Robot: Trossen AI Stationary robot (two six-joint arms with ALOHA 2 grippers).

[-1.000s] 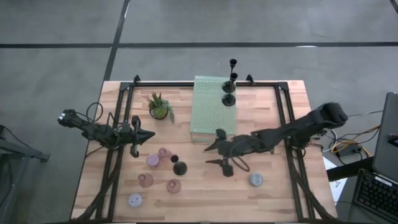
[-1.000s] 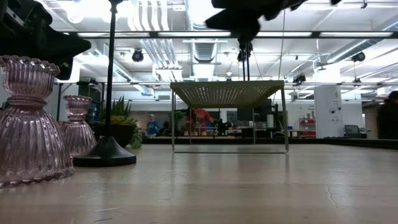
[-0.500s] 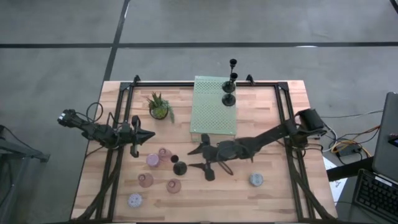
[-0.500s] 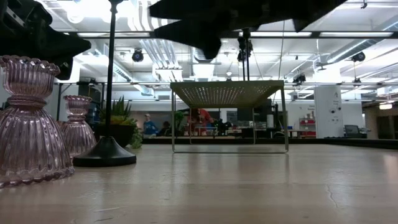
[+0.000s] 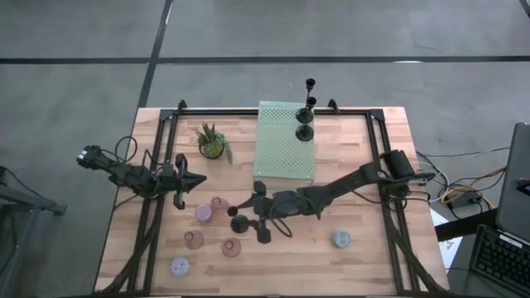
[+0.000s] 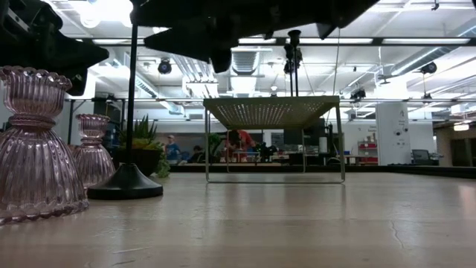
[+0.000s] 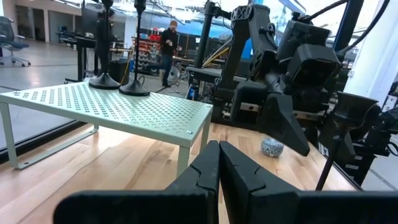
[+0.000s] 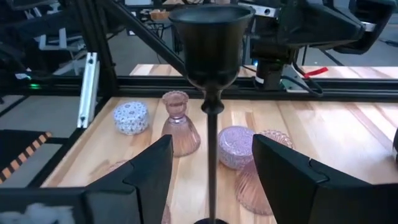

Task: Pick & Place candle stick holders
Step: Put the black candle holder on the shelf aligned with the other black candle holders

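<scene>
Wooden table (image 5: 364,257), butcher-block top, black frame rails along both sides. No brand marks, labels or writing can be read on anything here.

Right arm (image 5: 356,178) reaches across the middle of the table from the right side. Right gripper (image 5: 251,217) is spread wide, one finger (image 8: 140,177) to either side of the slim stem of a black candle stick holder (image 5: 238,223); nothing is clasped, and a gap shows on both sides of the stem in its wrist view. That holder stands upright on the table, front centre.

Left arm (image 5: 124,172) waits at the left edge. Left gripper (image 5: 192,180) is clenched, fingers pressed together, holding nothing.

Pale green perforated stand (image 5: 286,149) sits at the back centre. Two black holders (image 5: 305,132) stand on its back right corner.

Small potted plant (image 5: 212,142) stands left of the stand.

Front left cluster, just left of the right gripper: pink glass holders (image 5: 219,204), (image 5: 194,239), (image 5: 231,247); a lavender holder (image 5: 204,213) touches or nearly touches the first pink one. A grey-blue patterned holder (image 5: 180,266) stands nearest the front left corner. Another grey-blue one (image 5: 340,239) stands alone, front right, well apart from the rest.
</scene>
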